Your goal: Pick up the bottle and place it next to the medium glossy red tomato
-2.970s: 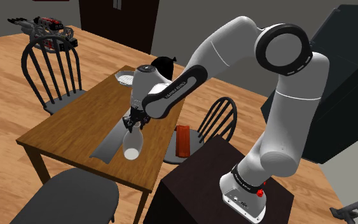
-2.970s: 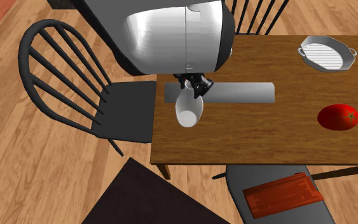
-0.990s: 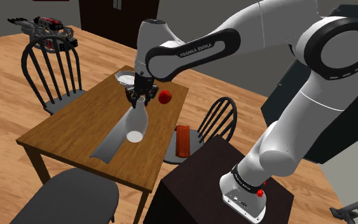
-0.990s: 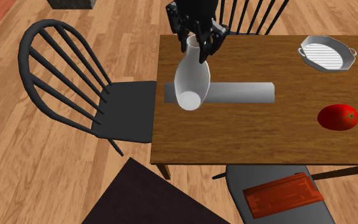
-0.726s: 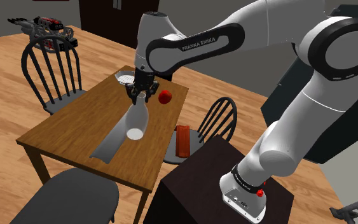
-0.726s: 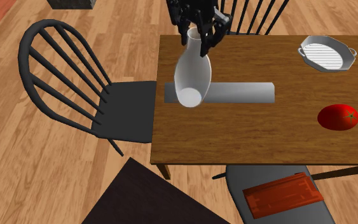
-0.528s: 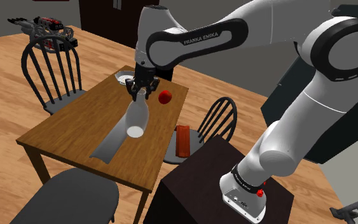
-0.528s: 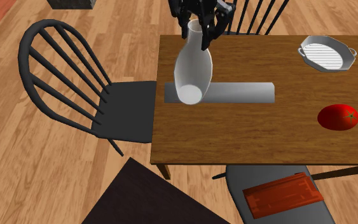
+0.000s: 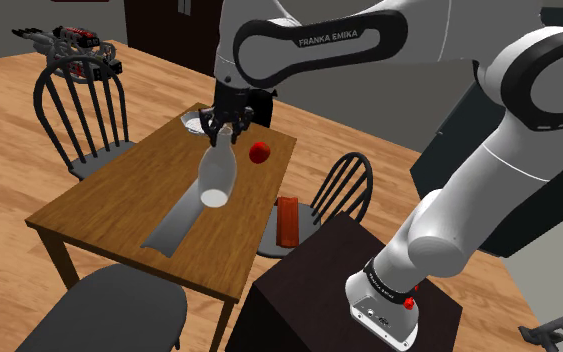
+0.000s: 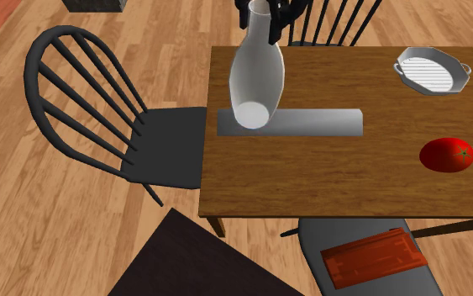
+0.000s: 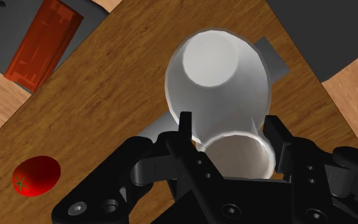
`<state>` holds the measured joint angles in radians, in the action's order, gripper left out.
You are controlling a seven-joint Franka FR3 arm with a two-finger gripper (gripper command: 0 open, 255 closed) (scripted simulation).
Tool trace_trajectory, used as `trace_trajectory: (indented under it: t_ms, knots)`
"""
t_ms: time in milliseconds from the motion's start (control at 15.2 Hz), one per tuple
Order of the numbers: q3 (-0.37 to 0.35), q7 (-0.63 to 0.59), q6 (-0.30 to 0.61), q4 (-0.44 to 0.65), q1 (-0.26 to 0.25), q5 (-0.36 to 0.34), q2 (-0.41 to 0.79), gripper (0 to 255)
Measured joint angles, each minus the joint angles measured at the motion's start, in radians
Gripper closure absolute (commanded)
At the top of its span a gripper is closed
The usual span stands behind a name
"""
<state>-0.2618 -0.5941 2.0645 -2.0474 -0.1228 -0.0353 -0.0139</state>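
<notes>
A white bottle (image 9: 217, 175) hangs in the air above the wooden table (image 9: 99, 205), held by its neck in my black gripper (image 9: 222, 127), which is shut on it. In the second exterior view the bottle (image 10: 257, 76) hangs high over a grey strip (image 10: 318, 124), its neck in the gripper (image 10: 262, 8) at the top edge. The wrist view has the bottle (image 11: 219, 79) clasped between the fingers (image 11: 185, 130), with the gripper (image 11: 231, 130) above the table. The glossy red tomato (image 9: 259, 152) lies on the table toward the stand; it is also in the second exterior view (image 10: 446, 155) and the wrist view (image 11: 36, 176).
A ribbed white dish (image 10: 432, 70) sits at a table corner. Dark spindle-back chairs (image 9: 84, 105) (image 10: 100, 109) stand around the table; one chair seat carries a reddish block (image 10: 375, 256). The dark stand (image 9: 329, 290) is beside the table.
The gripper has lifted the bottle higher off the grey strip and carried it a little toward the dish end of the table. The grip on the neck is unchanged.
</notes>
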Motion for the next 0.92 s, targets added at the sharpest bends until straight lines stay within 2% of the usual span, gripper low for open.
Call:
trace_trajectory:
  t_ms: [924]
  knots:
    - [0.003,0.014,-0.182,0.153,0.002,0.011,-0.030,255]
